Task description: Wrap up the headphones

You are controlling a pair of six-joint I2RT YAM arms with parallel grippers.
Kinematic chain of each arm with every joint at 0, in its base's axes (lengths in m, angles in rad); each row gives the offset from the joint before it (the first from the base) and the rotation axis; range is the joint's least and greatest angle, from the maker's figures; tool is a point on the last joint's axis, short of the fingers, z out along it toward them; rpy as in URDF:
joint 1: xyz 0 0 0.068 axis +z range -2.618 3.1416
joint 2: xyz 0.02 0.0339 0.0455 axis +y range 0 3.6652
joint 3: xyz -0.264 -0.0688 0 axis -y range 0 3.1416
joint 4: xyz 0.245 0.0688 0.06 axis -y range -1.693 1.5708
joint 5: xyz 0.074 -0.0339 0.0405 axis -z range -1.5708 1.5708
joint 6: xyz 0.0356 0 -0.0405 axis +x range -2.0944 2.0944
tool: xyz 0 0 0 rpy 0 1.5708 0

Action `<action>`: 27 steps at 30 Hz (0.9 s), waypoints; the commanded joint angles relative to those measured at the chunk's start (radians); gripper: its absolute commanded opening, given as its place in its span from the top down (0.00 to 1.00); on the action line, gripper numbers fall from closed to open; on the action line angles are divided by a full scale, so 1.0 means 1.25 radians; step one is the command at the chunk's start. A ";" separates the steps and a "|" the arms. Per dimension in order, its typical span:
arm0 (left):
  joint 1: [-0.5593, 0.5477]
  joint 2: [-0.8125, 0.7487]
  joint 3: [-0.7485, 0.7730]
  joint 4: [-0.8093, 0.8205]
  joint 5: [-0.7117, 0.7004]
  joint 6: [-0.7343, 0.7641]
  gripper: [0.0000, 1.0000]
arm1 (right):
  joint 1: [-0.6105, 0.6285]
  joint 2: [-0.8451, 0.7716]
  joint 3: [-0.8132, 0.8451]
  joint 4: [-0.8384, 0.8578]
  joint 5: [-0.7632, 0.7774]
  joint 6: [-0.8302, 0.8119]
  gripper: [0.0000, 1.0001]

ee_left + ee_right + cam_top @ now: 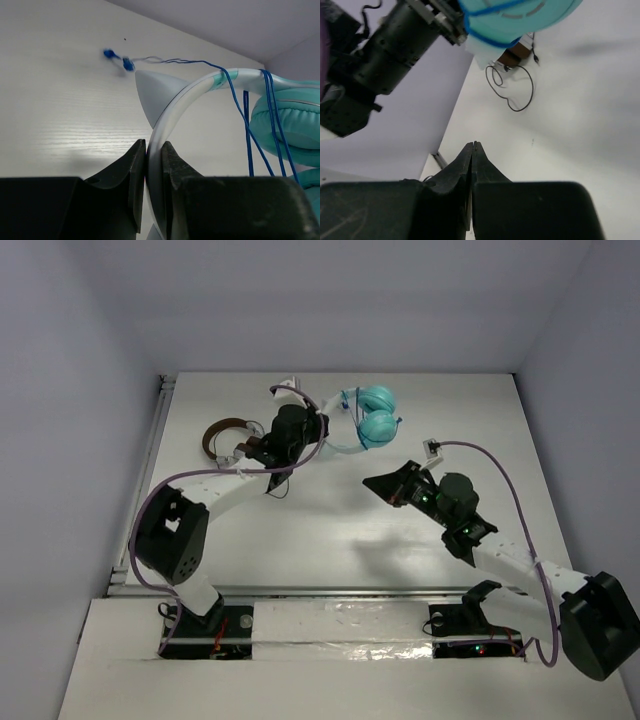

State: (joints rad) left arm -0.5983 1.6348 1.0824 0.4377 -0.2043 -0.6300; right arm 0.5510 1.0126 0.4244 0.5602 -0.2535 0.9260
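The headphones [375, 416] have teal ear cups and a white headband and are held up at the back middle of the table. My left gripper [303, 435] is shut on the white headband [200, 88], as the left wrist view [153, 146] shows. The thin blue cable [270, 100] is looped over the headband next to a teal cup [290, 127]. Its plug end [128, 64] hangs in the air. My right gripper [377, 483] is shut and empty [473, 145], in front of and to the right of the headphones. A teal cup [520, 20] shows above it.
Brown-banded headphones [225, 435] lie to the left of my left gripper. Their thin black cable [516, 95] is coiled on the table. White walls close the table at the left, back and right.
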 commanded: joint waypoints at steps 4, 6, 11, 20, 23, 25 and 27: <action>-0.026 -0.130 0.102 -0.044 -0.048 0.106 1.00 | 0.005 0.045 -0.017 0.021 0.073 -0.079 1.00; -0.026 -0.143 0.156 -0.120 -0.040 0.130 1.00 | 0.005 0.037 -0.031 0.026 0.086 -0.088 1.00; -0.049 -0.181 0.292 -0.317 0.013 0.177 1.00 | 0.005 -0.045 -0.113 0.098 0.075 -0.143 0.88; -0.088 -0.191 0.492 -0.579 0.130 0.205 1.00 | 0.005 -0.041 -0.089 0.162 0.084 -0.192 0.45; -0.096 -0.205 0.543 -0.641 0.160 0.194 1.00 | 0.005 -0.041 -0.062 0.172 0.075 -0.219 0.33; -0.096 -0.214 0.560 -0.664 0.192 0.186 1.00 | 0.005 -0.044 -0.021 0.157 0.068 -0.256 0.29; -0.105 -0.234 0.571 -0.686 0.203 0.182 1.00 | 0.005 -0.057 0.002 0.129 0.080 -0.284 0.26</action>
State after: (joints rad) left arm -0.7200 1.4338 1.7203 -0.4042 -0.0181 -0.3691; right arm 0.5510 0.9634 0.3454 0.6643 -0.1680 0.6621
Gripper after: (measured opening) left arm 0.121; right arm 0.734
